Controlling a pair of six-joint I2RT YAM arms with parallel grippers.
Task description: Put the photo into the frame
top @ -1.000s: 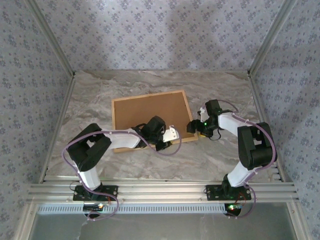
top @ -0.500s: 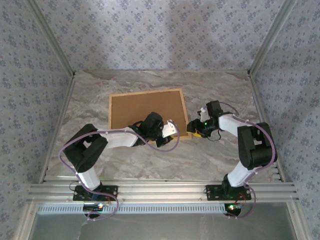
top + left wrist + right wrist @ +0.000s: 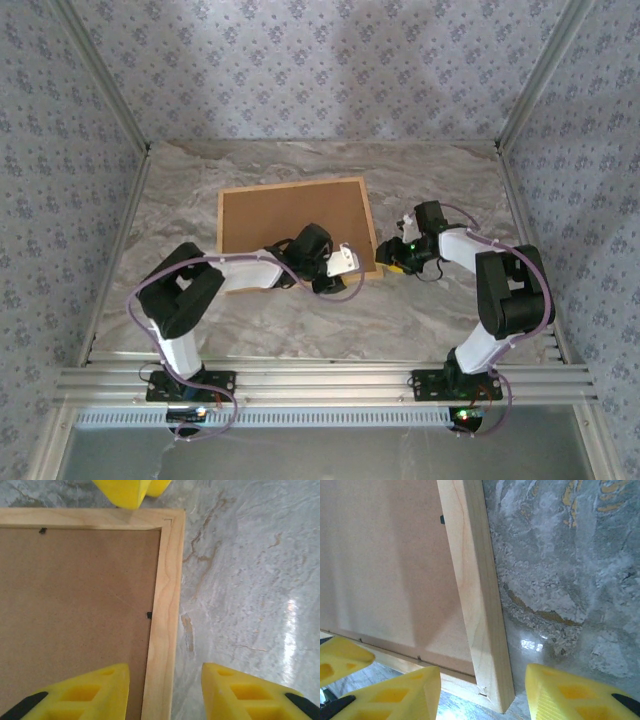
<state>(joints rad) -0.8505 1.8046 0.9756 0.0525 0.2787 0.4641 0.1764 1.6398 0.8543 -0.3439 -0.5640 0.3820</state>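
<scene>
The frame (image 3: 290, 186) of light wood lies face down on the marble table, its brown backing board (image 3: 290, 222) up. The photo is hidden. My left gripper (image 3: 338, 272) is at the frame's near edge, close to the near right corner. In the left wrist view that gripper (image 3: 162, 672) is open, one finger over the backing board (image 3: 75, 595) and one over the table, the wooden rail (image 3: 167, 580) between them with gaps on both sides. My right gripper (image 3: 386, 262) is at the near right corner. Up close the right gripper (image 3: 484, 672) stands open astride the corner rail (image 3: 470, 580).
Marble tabletop (image 3: 450, 180) lies all round the frame, walled by patterned panels at the back and sides. The right gripper's yellow fingers (image 3: 130, 490) show just past the corner in the left wrist view, and a left finger (image 3: 342, 657) shows in the right wrist view.
The frame has slid left and turned squarer to the table. My left gripper has opened and let go of the near edge. The right gripper's jaws have narrowed round the corner.
</scene>
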